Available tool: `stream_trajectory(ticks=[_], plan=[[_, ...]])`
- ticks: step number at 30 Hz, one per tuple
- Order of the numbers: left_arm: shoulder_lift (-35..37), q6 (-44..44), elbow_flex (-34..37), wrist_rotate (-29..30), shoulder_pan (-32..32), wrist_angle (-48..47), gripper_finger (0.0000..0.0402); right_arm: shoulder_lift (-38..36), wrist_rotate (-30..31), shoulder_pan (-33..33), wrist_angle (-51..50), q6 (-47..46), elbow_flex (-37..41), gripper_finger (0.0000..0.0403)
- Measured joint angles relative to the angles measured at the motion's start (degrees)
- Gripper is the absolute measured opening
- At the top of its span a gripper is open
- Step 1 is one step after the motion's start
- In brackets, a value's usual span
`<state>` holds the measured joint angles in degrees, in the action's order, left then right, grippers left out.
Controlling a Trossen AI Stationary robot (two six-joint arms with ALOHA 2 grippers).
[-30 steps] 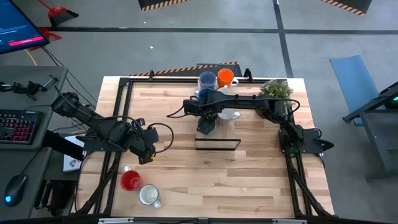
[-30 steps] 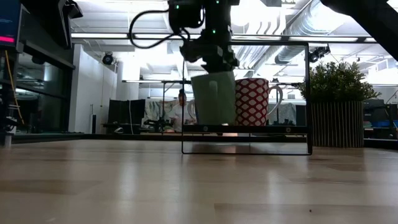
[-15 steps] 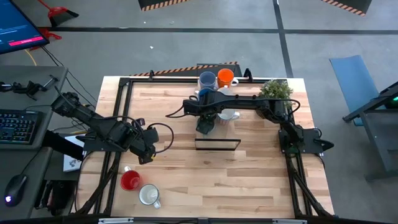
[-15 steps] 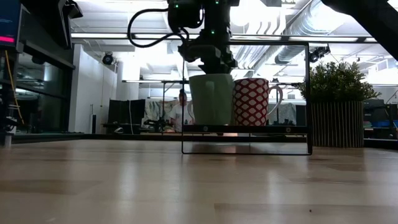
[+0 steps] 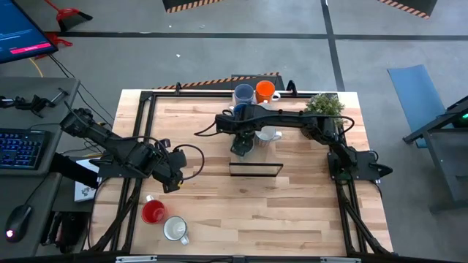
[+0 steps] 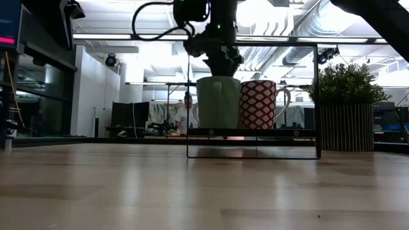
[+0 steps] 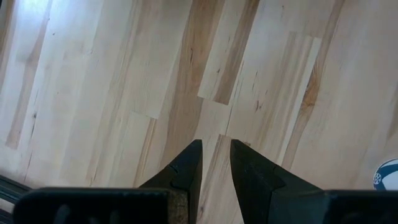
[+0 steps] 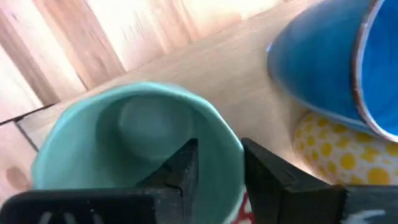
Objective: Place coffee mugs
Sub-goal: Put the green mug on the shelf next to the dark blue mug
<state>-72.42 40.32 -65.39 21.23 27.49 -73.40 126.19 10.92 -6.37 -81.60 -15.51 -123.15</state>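
While unlabelled, green mug (image 6: pixel 218 102) on rack (image 6: pixel 253 133), right gripper (image 8: pixel 214 163) straddling rim

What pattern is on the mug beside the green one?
White dots on red, clearest in the low view.

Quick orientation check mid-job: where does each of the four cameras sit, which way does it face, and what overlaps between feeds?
High view: overhead, straight down on the table; both arms show, left claw, right claw.
Low view: table height, level toward the room; the right arm comes down over the green mug on the black rack.
Left wrist view: faces bare wood past its slightly parted fingers.
Right wrist view: looks into the green mug, beside the blue mug.
Shared: the green mug, in the low and right wrist views.
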Motion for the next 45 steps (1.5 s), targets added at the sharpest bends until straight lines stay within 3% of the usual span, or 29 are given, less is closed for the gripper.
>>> stream_trajectory(ticks=[5, 11, 25, 45], plan=[[0.0, 0.0, 0.0, 0.0, 0.0, 0.0, 0.0074, 0.0, -0.5, 0.2, -4.1, -1.8, -5.1, 0.0103], [0.0, 0.0, 0.0, 0.4, 0.0, 0.0, 0.0074, 0.0, -5.3, 2.1, -6.1, -2.4, -8.7, 0.0103], [0.0, 0.0, 0.0, 2.0, 0.0, 0.0, 0.0074, 3.3, -5.0, 4.1, -3.9, 1.0, -8.8, 0.0072], [0.0, 0.0, 0.0, 2.0, 0.0, 0.1, 0.0074, 4.5, -4.5, -0.8, -6.0, 3.7, -8.7, 0.0067]])
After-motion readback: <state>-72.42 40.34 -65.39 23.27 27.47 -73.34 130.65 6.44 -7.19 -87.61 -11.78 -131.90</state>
